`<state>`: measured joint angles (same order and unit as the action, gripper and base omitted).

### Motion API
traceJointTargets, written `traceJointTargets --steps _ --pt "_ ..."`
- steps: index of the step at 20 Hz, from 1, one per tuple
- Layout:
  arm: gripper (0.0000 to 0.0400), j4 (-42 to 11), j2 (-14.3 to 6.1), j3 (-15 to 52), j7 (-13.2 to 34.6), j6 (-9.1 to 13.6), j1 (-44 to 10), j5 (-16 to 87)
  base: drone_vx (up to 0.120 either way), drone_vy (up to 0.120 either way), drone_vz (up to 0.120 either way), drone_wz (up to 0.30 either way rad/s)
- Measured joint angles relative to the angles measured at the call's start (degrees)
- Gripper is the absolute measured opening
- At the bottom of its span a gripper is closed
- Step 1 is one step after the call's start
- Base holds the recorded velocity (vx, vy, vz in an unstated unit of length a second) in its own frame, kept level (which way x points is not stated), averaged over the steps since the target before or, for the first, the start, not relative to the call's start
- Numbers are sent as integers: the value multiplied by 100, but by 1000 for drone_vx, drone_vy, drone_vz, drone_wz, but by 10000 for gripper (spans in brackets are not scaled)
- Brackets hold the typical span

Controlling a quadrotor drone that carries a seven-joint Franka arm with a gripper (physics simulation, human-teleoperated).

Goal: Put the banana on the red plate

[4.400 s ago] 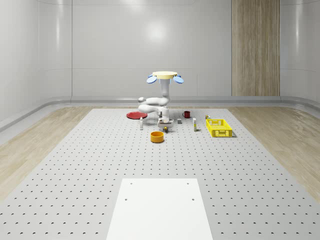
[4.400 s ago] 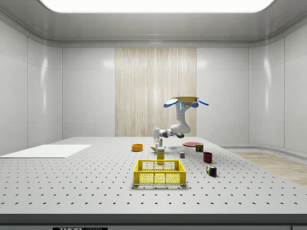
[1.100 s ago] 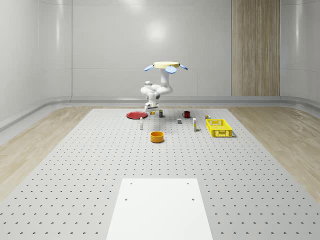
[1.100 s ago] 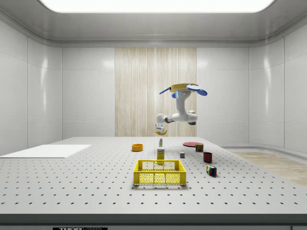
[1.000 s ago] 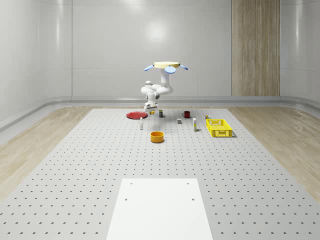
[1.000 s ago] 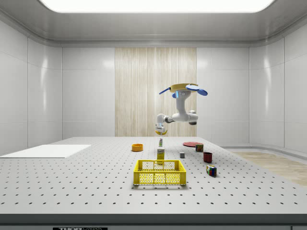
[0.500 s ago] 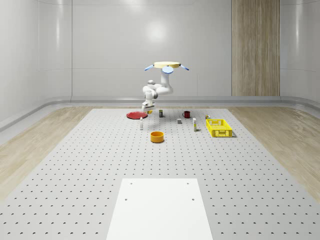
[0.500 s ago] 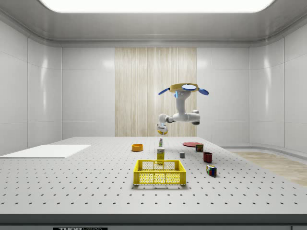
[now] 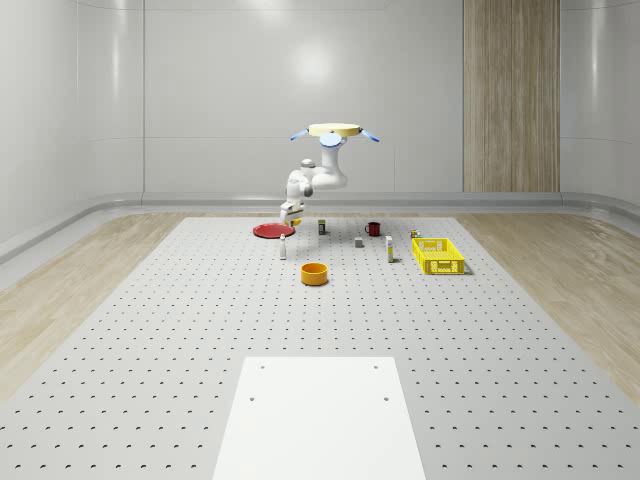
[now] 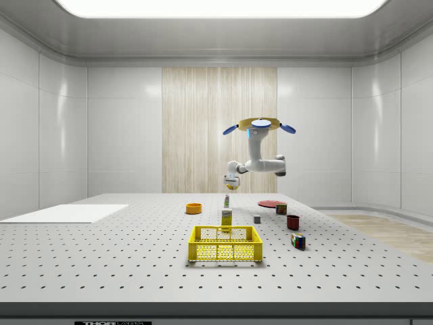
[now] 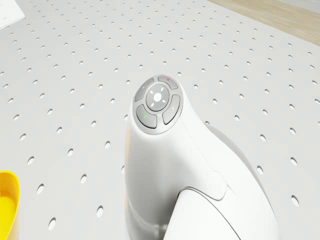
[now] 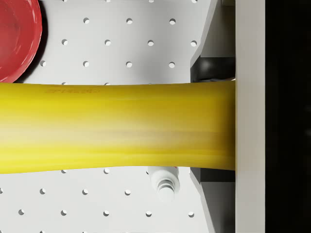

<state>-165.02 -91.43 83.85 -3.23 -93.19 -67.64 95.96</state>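
— Banana [image 12: 116, 128] first: what's it like, and where?
— Smooth, glossy yellow, clamped in the gripper [image 9: 290, 217], carried in the air just beside the round, shallow red plate [image 9: 271, 231].
— And the arm?
— Bent sideways and down from the drone [image 9: 335, 131], which hovers above the perforated table [image 9: 180, 320] near the plate.
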Motion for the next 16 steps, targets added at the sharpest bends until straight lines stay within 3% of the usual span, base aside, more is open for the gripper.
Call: traceJointTargets --steps 16 --pt "192 5 -79 10 -2752 -81 -9 -53 0 0 0 -300"
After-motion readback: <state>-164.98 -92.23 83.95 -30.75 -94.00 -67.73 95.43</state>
